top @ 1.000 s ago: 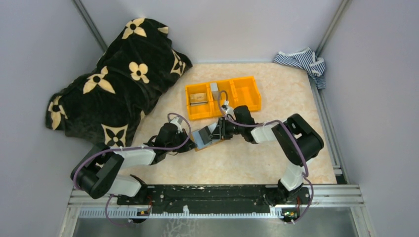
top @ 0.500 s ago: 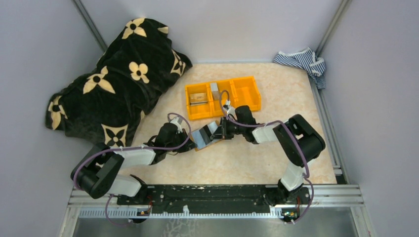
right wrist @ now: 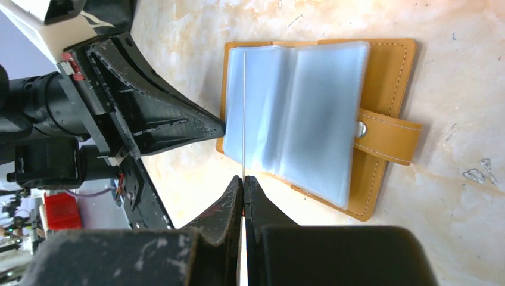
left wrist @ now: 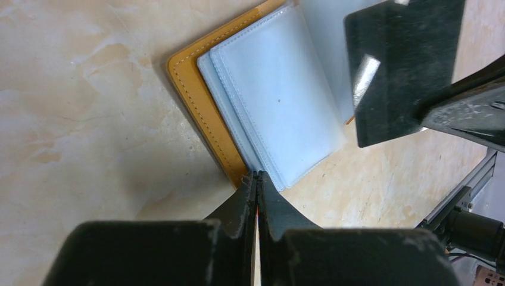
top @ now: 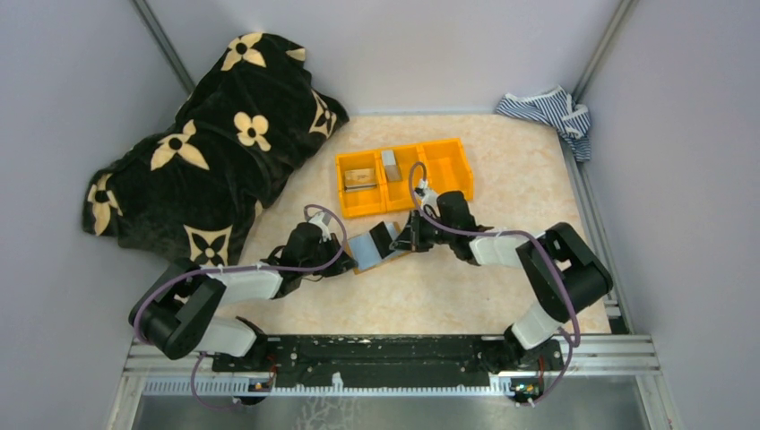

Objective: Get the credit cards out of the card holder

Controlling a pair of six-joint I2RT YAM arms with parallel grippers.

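Two closed hands: left hand (left wrist: 256, 177) touching the edge of the open orange-tan card holder (right wrist: 387, 71), right hand (right wrist: 243, 179) pinching a black card (right wrist: 244, 113); beige marbled surface (top: 524, 184), grey walls (top: 430, 49).

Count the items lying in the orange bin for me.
2: a tan item in the left compartment, a small grey item at the middle compartment's far end. The right arm overlaps the orange bin's near edge, so another may be hidden.
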